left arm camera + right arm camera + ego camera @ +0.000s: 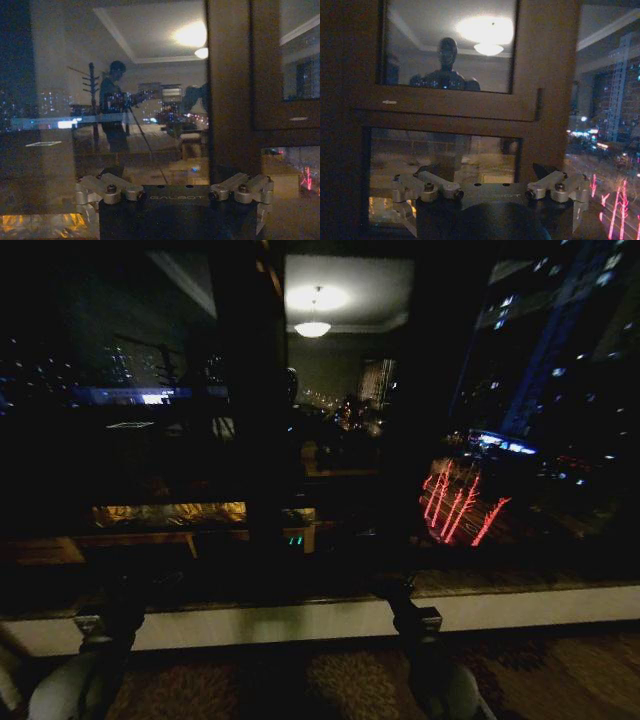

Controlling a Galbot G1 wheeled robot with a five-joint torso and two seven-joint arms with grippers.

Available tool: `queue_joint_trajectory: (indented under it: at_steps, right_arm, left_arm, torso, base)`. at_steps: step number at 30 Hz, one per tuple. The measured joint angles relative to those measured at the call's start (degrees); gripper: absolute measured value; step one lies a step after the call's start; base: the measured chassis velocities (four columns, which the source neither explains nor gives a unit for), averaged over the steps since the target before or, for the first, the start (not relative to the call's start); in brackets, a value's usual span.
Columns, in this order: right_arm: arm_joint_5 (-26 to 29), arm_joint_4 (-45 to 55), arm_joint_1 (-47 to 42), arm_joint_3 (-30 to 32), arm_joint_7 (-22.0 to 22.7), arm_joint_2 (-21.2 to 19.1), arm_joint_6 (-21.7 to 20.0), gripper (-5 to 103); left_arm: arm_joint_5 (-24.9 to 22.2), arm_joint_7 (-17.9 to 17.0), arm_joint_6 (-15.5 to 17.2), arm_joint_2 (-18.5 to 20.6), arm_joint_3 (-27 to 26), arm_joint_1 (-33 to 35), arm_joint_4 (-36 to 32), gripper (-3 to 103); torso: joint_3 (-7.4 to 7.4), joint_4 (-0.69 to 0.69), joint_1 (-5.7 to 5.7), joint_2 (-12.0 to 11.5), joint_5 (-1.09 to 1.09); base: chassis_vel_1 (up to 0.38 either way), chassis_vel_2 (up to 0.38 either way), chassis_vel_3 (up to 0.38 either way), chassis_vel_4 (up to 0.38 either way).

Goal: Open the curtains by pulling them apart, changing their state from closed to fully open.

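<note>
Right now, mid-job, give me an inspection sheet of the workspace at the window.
Surface: pale window sill runs across, above patterned carpet.
Job's things: curtains, nothing seen; bare window glass ahead, with city lights beyond.
Clutter: nothing seen.
Grippers: left gripper open, empty, facing the glass beside the dark window frame; right gripper open, empty, facing the frame's small panes.
Cables: nothing seen.
Surroundings: night outside; the glass reflects a lit ceiling lamp and the room behind.
</note>
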Motion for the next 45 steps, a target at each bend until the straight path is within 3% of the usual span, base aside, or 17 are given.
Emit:
queue_joint_trajectory:
  at_steps: [21, 45]
  right_arm:
    - [-0.1, 0.5, -0.5, 0.1, 0.4, 0.8, 0.0, 100]
    - [-1.6, -0.3, -0.7, -0.2, 0.4, 0.9, 0.1, 100]
  left_arm:
    - [-0.2, 0.0, -1.1, 0.0, 0.2, 0.4, 0.4, 100]
    - [-0.3, -0.1, -1.7, 0.2, 0.1, 0.2, 1.0, 100]
  torso:
    - [0.0, -0.01, 0.01, 0.0, 0.0]
    - [0.0, -0.01, 0.0, 0.0, 0.0]
  base:
    - [-0.098, -0.396, 0.095, 0.388]
    - [0.08, -0.352, -0.081, 0.353]
